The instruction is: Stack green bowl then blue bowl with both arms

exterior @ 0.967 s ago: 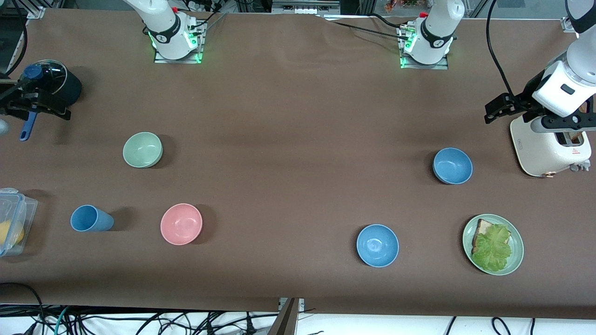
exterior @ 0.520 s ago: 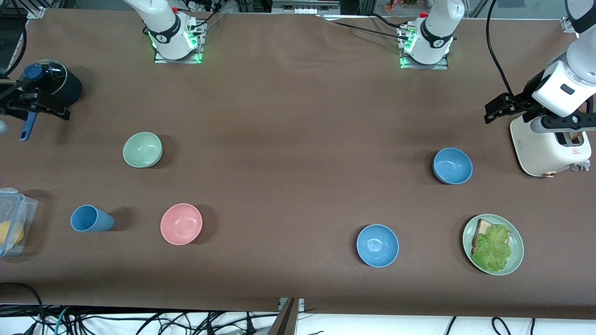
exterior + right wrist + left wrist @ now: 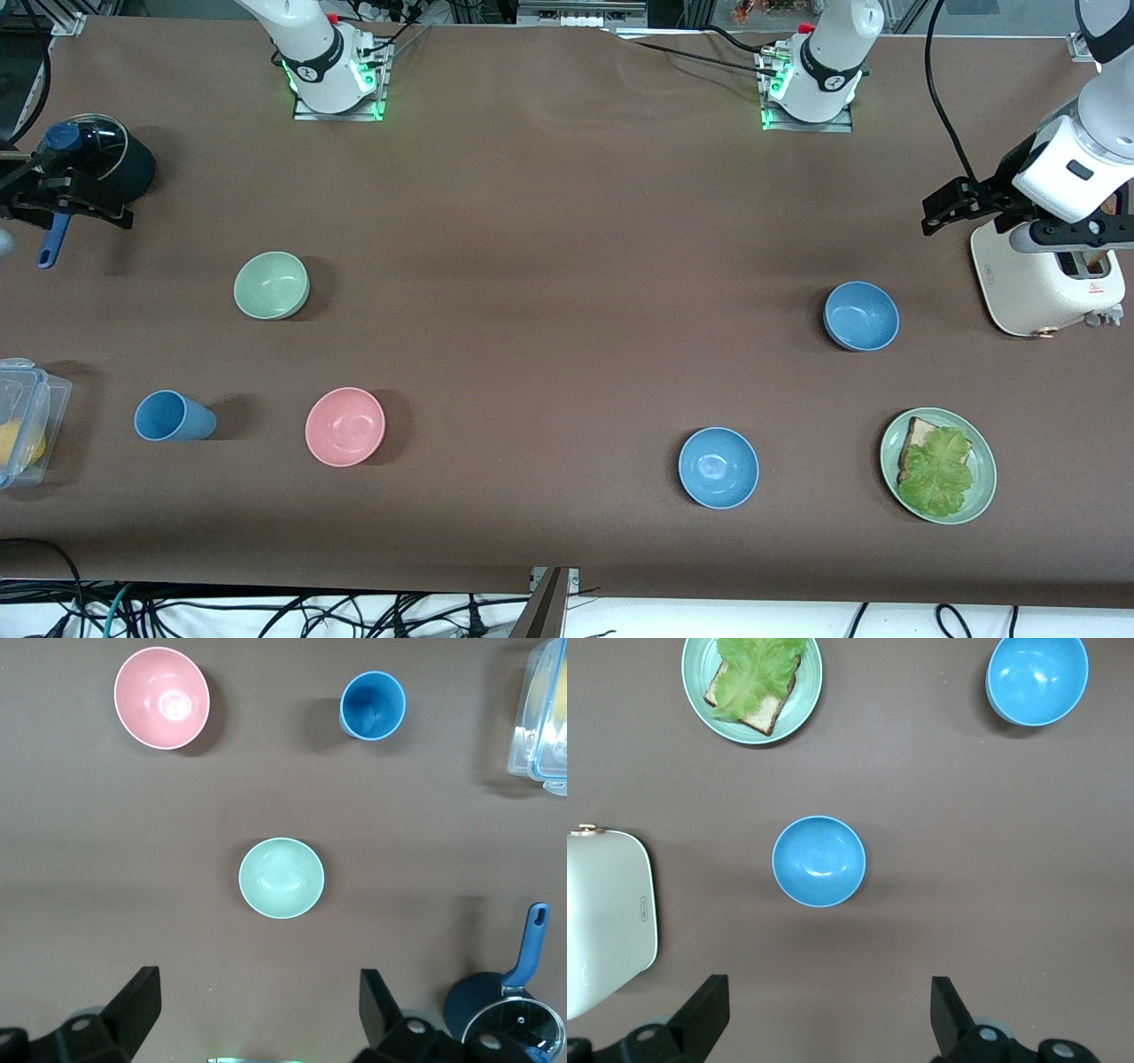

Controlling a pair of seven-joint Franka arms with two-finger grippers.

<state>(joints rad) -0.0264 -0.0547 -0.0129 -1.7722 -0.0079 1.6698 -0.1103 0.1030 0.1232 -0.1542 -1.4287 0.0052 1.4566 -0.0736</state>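
Nothing moved; left end effector (image 3: 824, 1014) and right end effector (image 3: 257, 1010) spread wide, fingertips in view.

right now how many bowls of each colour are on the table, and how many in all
blue bowl: 2
green bowl: 1
pink bowl: 1
total: 4 bowls, none stacked yet
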